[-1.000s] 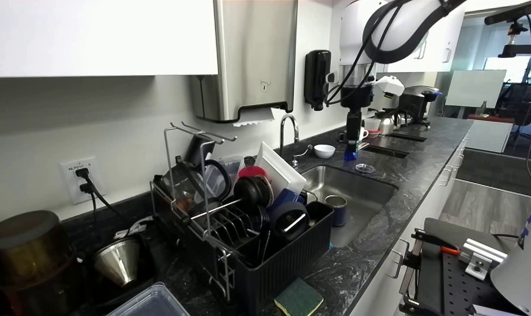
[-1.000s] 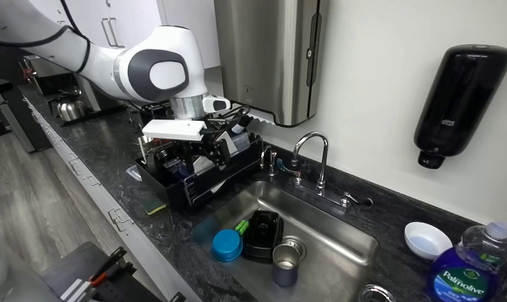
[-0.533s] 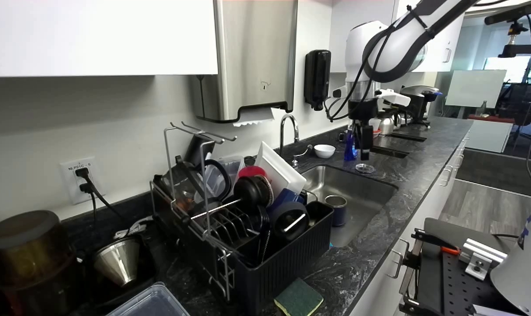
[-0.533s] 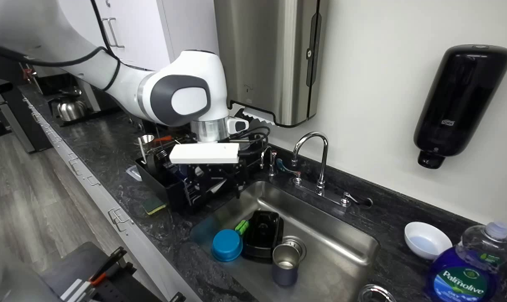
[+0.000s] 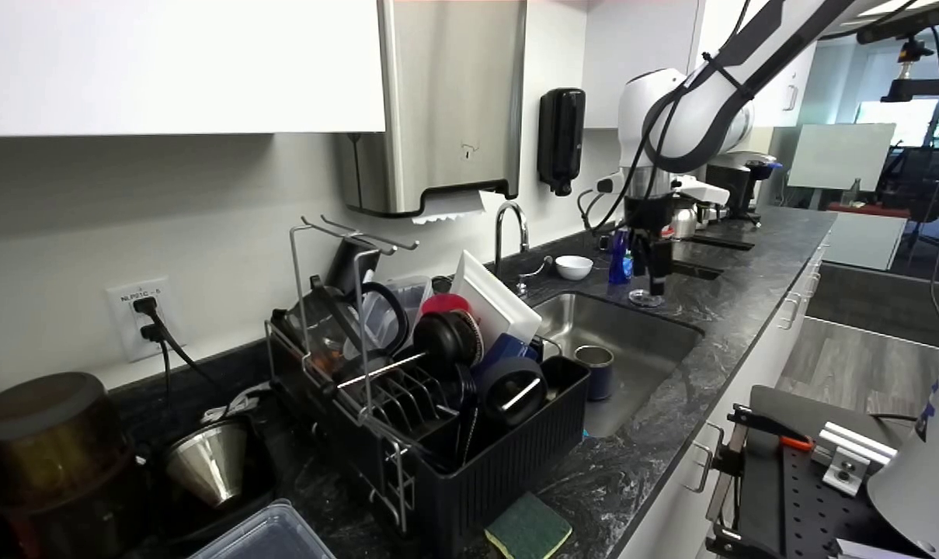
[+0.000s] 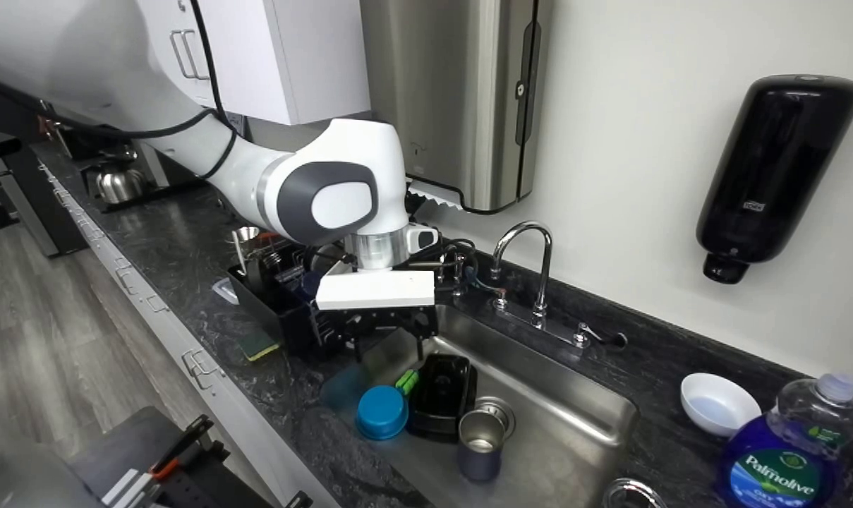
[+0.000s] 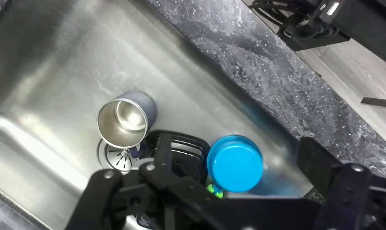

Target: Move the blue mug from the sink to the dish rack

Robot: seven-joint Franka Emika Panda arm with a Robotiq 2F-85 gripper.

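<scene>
The blue mug (image 6: 480, 458) stands upright in the sink (image 6: 560, 451), near the drain. It also shows in the other exterior view (image 5: 597, 380) and in the wrist view (image 7: 127, 119), where its open top and steel inside face up and its handle points toward the black container. My gripper (image 6: 389, 349) is open and empty above the rack end of the sink, apart from the mug. In the wrist view the gripper (image 7: 237, 155) has its fingers wide apart, over the bright blue dish, with the mug outside to the left. The dish rack (image 5: 508, 458) stands beside the sink, crowded with dishes.
A bright blue round dish (image 6: 382, 413) and a black container (image 6: 444, 395) lie in the sink beside the mug. The faucet (image 6: 542, 268) arches over the sink's back edge. A white bowl (image 6: 720, 404) and soap bottle (image 6: 786, 451) stand on the counter. A sponge (image 5: 529, 528) lies by the rack.
My gripper has come down over the near end of the sink, and the wrist has turned. The mug has not moved.
</scene>
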